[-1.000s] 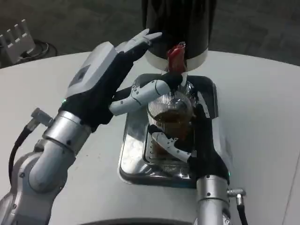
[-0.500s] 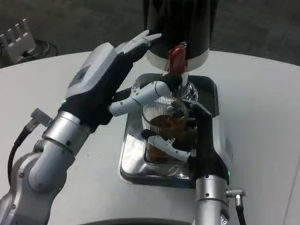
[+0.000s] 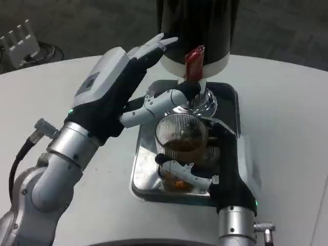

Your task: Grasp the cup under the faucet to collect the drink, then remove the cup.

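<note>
A clear ribbed cup (image 3: 181, 137) holding brown drink is gripped by my right hand (image 3: 215, 164), fingers wrapped around its lower part. It sits over the near part of the steel drip tray (image 3: 142, 169), a little nearer me than the faucet. The black dispenser (image 3: 197, 25) stands behind, with a red tap handle (image 3: 191, 62) and a chrome spout (image 3: 202, 102). My left hand (image 3: 120, 87) is up at the dispenser, fingers spread, one fingertip near the tap and the upper fingers beside the dispenser's black body.
The tray rests on a white table (image 3: 287, 113). A white rack-like object (image 3: 18, 41) lies at the far left edge. Dark floor lies beyond the table's far edge.
My right hand has drawn the cup toward me, out from under the spout and to the tray's near part. The left hand has stayed at the tap.
</note>
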`<action>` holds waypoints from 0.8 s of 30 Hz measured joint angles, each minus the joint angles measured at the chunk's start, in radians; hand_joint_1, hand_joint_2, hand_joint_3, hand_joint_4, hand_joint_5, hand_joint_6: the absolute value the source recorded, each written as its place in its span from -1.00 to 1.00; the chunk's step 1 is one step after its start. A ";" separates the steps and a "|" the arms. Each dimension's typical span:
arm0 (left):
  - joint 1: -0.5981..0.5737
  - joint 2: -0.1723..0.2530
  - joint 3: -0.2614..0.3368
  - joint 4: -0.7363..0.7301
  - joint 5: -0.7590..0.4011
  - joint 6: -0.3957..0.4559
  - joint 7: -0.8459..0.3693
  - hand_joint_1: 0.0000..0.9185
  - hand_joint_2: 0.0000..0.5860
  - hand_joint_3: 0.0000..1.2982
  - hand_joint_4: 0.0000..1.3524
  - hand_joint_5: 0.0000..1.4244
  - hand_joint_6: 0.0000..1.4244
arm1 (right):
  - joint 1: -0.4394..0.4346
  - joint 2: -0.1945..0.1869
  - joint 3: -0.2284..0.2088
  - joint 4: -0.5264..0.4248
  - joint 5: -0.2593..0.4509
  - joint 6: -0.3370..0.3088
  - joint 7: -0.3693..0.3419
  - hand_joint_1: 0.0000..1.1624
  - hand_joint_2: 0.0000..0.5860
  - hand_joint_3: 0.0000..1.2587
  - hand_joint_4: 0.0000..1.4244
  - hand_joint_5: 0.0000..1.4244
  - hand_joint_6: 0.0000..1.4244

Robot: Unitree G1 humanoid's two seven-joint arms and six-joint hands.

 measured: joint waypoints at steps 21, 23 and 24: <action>0.083 0.013 -0.028 -0.218 0.082 -0.001 0.000 -1.00 -0.64 -0.75 -1.00 -0.89 -0.97 | 0.237 -0.053 0.069 -0.297 -0.063 0.001 0.092 0.69 -0.70 0.18 0.11 0.41 0.71; 0.118 0.015 -0.009 -0.252 0.082 -0.003 0.000 -1.00 -0.64 -0.77 -1.00 -0.90 -0.97 | 0.247 -0.056 0.073 -0.313 -0.074 0.002 0.100 0.69 -0.70 0.18 0.11 0.41 0.71; 0.146 0.016 0.002 -0.279 0.081 -0.008 0.002 -1.00 -0.64 -0.77 -1.00 -0.90 -0.97 | 0.257 -0.057 0.074 -0.325 -0.078 0.002 0.101 0.69 -0.71 0.18 0.11 0.41 0.71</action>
